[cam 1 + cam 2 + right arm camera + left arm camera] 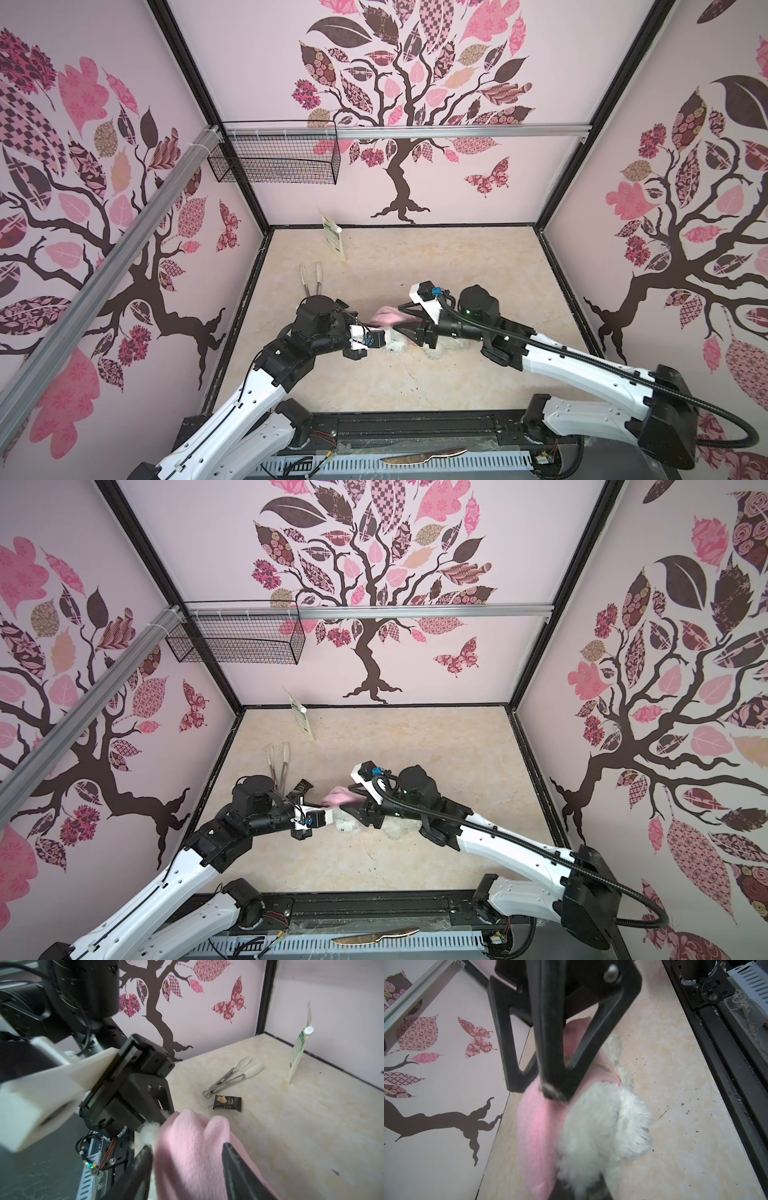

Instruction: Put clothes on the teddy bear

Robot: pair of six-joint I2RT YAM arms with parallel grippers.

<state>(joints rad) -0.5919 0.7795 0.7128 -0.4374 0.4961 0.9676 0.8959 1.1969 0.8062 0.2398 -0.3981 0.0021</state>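
Note:
The white fluffy teddy bear [399,345] [347,823] lies mid-table, mostly hidden under both grippers. A pink hoodie [388,318] [338,798] is bunched over its far side. In the left wrist view the hoodie [537,1126] lies against the bear's fur [602,1126]. My left gripper [366,322] [581,1192] is shut on the bear's white fur. My right gripper [401,319] [187,1146] faces it from the right. Its jaws stand apart astride a fold of the hoodie [193,1126], with fur [148,1132] beside one finger.
Metal tongs [311,280] and a black snack packet [227,1103] lie behind the left gripper. A pale pouch [334,239] leans at the back wall. A wire basket [274,158] hangs on the rail. A knife [424,456] lies on the front rail.

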